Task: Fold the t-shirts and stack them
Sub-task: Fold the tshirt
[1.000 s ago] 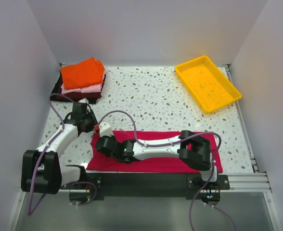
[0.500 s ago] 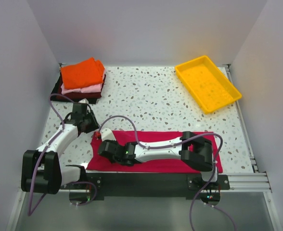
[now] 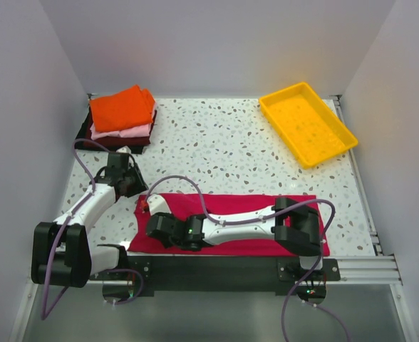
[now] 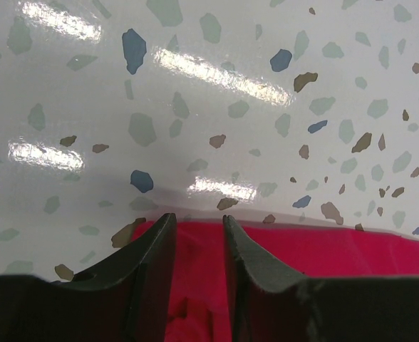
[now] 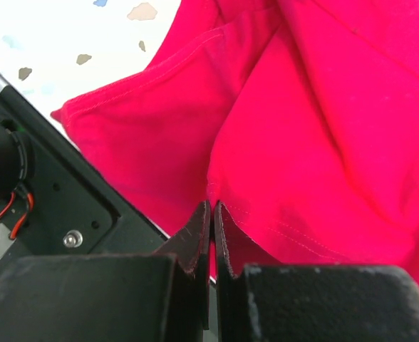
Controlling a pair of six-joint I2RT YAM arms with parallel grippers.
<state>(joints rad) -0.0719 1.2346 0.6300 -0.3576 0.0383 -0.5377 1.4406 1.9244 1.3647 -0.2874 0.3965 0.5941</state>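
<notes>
Folding the crimson-magenta cloth t-shirt, which is lying flat at the near side: the right gripper is clamping its near-left hem, while the left gripper is hovering, jaws apart, over the far-left corner. Next is likely carrying that hem rightward.

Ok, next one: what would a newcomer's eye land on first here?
The crimson t-shirt spread flat along the table's near edge, the right gripper shut on its near hem and the left gripper open over its far left corner. Next, the folded stack at the far left with an orange t-shirt on top, and the bright yellow tray at the far right.
</notes>
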